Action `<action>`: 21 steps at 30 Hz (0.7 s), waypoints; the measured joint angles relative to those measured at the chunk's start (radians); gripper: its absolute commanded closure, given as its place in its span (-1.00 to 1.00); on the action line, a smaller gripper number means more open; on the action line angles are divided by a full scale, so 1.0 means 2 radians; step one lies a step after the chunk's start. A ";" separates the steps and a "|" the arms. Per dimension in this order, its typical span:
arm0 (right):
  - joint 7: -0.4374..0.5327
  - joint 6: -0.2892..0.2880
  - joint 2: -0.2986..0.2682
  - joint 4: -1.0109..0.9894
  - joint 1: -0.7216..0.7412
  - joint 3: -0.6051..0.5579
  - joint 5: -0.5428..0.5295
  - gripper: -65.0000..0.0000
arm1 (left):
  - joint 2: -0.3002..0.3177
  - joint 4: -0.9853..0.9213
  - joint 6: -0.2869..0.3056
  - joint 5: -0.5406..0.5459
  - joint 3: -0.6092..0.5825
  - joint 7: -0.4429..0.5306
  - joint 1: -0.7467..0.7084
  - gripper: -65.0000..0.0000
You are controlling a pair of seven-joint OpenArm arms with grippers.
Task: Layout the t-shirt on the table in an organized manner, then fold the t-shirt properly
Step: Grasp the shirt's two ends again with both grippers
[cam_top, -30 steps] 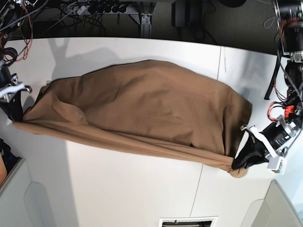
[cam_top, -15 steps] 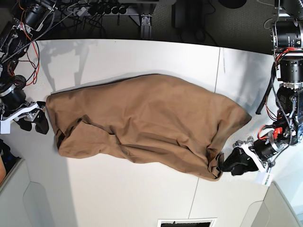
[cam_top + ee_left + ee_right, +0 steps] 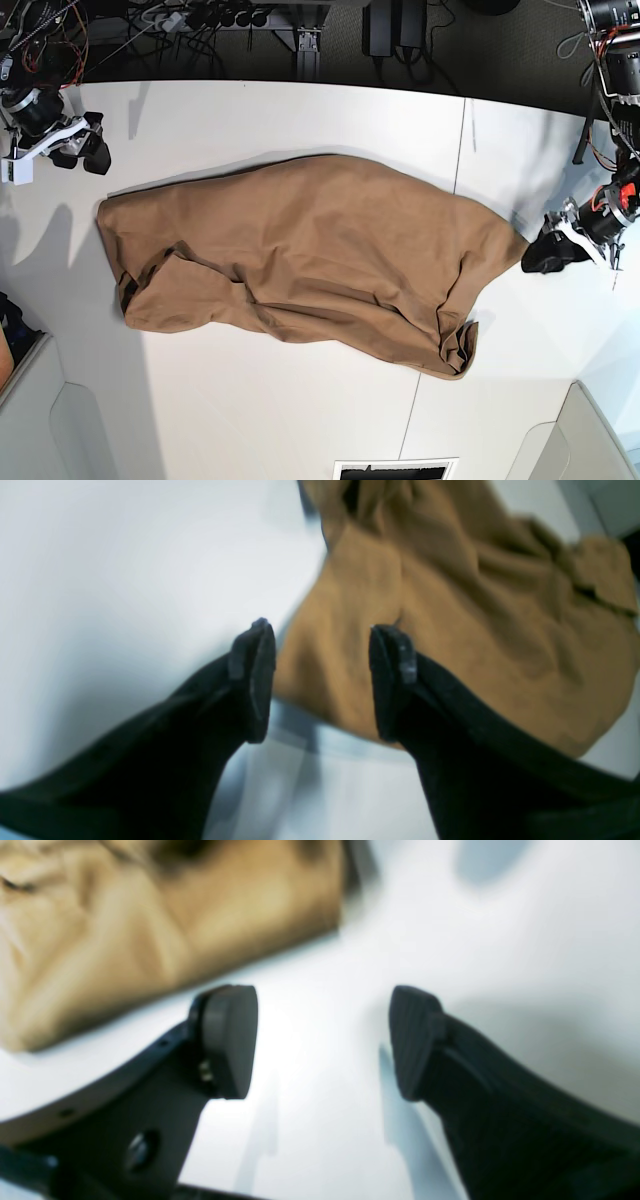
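T-shirt (image 3: 450, 610) fills the upper right of my left wrist view as a rumpled tan mass lying on the white table (image 3: 125, 580); my left gripper (image 3: 320, 680) stands released, its two black fingers spread with nothing between them, pointed at a rounded edge of the cloth but not touching it. In my right wrist view, my right gripper (image 3: 322, 1040) is likewise spread wide and empty, over bare table (image 3: 500, 940), with a blurred edge of the t-shirt (image 3: 150, 930) in the upper left, apart from the fingers. In the base view, the t-shirt (image 3: 320, 250) lies across the middle of the table (image 3: 250, 410) as a long, uneven shape, with folds bunched along its near edge and a curled corner at lower right; no sleeve or neckline can be made out. My left gripper (image 3: 545, 255) sits just beside the shirt's right end; my right gripper (image 3: 85, 145) sits near the far left corner of the table, apart from the cloth. I judge the layout step unfinished: I should pinch distinct corners or hem points rather than bunched folds, take a single layer where possible, and pull both arms apart evenly to flatten the cloth. No containers appear in any view.
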State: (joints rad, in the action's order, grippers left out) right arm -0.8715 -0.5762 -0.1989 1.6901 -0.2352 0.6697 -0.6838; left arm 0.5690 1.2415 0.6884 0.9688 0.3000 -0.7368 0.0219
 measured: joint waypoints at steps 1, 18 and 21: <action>0.011 0.000 0.000 -0.003 0.004 -0.009 0.002 -0.24 | -0.002 0.000 0.000 0.000 0.000 0.006 -0.004 0.00; 0.110 0.058 -0.001 -0.076 0.045 -0.081 0.095 -0.24 | -0.052 -0.050 0.004 -0.062 0.001 0.034 -0.004 0.00; 0.119 0.061 -0.003 -0.100 0.060 -0.080 0.093 -0.24 | -0.052 -0.061 0.005 -0.047 0.001 0.038 -0.004 0.00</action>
State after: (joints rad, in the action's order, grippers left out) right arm -0.6327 -0.4541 -0.2047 1.4910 -0.1162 0.5095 -0.4980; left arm 0.4641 1.1198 0.6979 0.8757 0.3027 -0.6609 0.0147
